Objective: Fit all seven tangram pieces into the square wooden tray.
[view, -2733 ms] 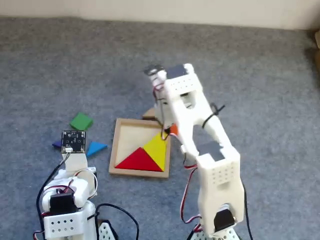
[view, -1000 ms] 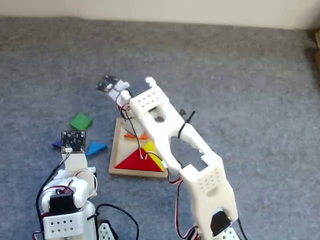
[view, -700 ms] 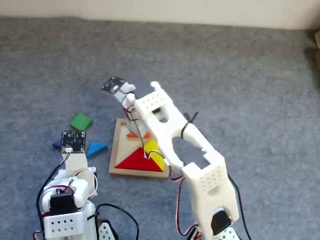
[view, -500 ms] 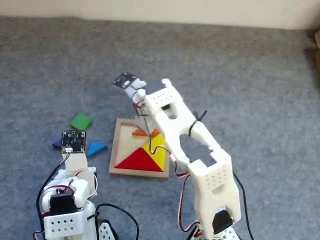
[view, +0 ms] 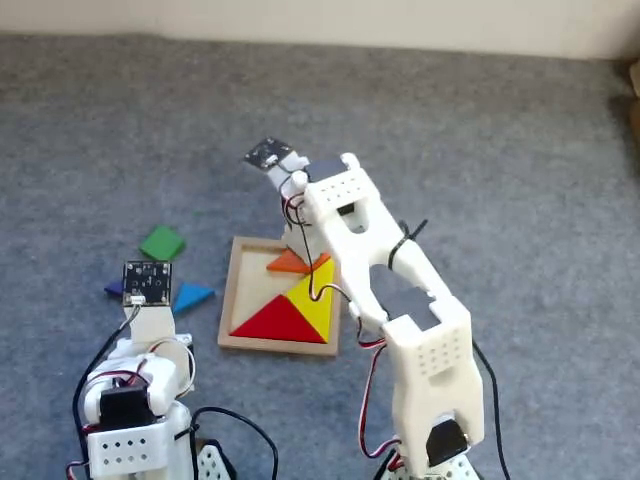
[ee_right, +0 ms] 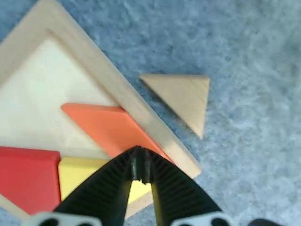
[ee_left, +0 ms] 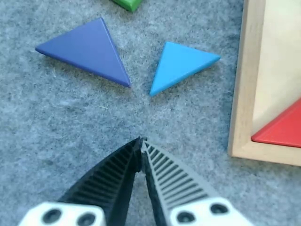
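High view: grey felt-like table (view: 500, 150). A square wooden tray (view: 228, 300) sits at centre and holds a flat red triangle (view: 278, 320), a yellow triangle (view: 316, 300) and an orange piece (view: 292, 263) at its far side. The right arm (view: 350, 215) stretches over the tray's far right corner. Left of the tray lie a green square (view: 162, 243), a light blue triangle (view: 192, 296) and a dark blue triangle (view: 113, 289), the last partly behind the left arm (view: 148, 305).

Left wrist view: left gripper (ee_left: 142, 140), ribbed dark jaws together and empty, over bare felt on the near side of both blue triangles. Tray rim and a red corner are to their right.

Right wrist view: right gripper (ee_right: 139, 157), jaws together with nothing held, above the orange piece. That piece is a parallelogram lying flat against the tray's inner rim. A plain wood triangle (ee_right: 181, 96) lies on the felt just outside the rim.
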